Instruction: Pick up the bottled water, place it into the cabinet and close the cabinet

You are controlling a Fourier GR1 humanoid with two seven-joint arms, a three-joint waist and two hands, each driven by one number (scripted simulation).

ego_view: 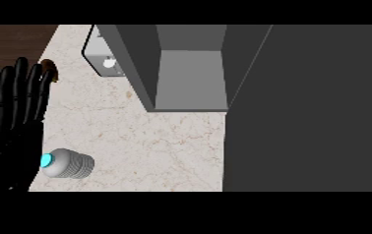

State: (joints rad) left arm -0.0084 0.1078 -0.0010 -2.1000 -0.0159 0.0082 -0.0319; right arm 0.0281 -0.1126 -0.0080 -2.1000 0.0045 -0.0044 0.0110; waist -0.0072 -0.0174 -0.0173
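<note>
Left hand point(18, 125) rests at the frame's left edge, fingers straight, grasping nothing. Bottled water point(70, 163) sits lower left on the desk point(145, 139), just beside it; cabinet point(193, 75) open, upper centre. Danger: a sideways brush could knock the bottle rolling

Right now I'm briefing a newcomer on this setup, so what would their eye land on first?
The open grey cabinet dominates the top middle, with its dark door panel filling the whole right side. At lower left on the marble counter sits the bottled water with a bright cyan cap, and the black left robot hand rests open, fingers up, along the left edge beside it.
</note>
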